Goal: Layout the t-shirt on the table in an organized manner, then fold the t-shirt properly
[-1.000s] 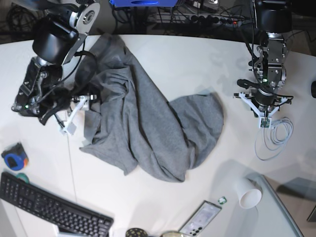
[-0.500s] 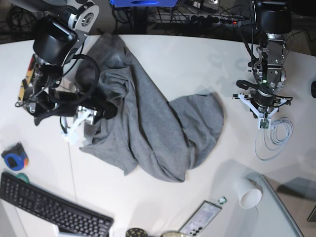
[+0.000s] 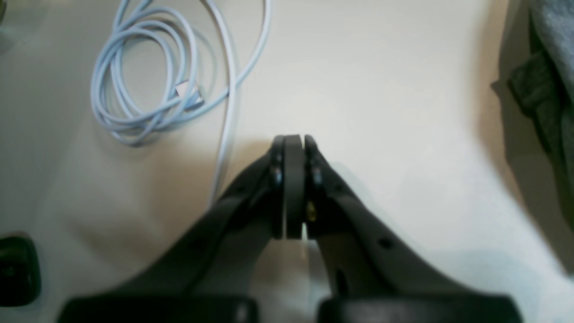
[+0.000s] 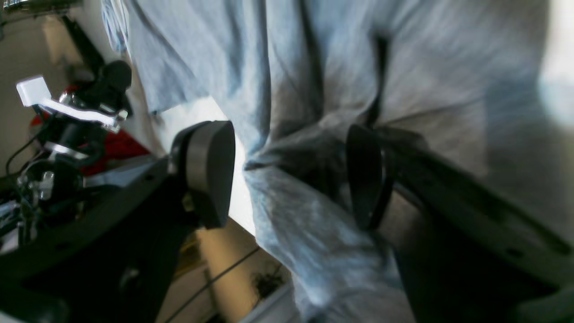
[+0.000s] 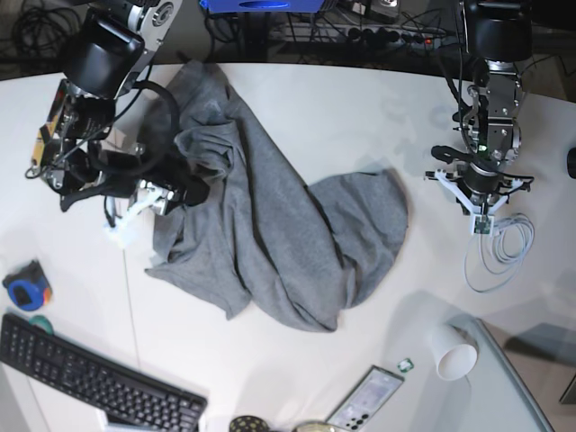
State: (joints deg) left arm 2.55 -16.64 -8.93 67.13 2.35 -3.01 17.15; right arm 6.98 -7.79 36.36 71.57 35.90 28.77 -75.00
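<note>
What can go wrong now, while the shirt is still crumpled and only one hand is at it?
1. The right hand is open around a bunched fold of the shirt; closing may catch several layers, so it will not spread flat.
2. The left hand is shut and away from the cloth, so a pull may drag the whole shirt.
3. The cable lies near that hand and might snag.

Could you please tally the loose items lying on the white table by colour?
Grey: 1, the crumpled cotton t-shirt
White: 3, the coiled cable, the tipped paper cup and the handheld device
Black: 1, the keyboard
Blue: 1, the small round gadget
Green: 2, the small block and the round thing by the keyboard
Total: at least 8
</note>
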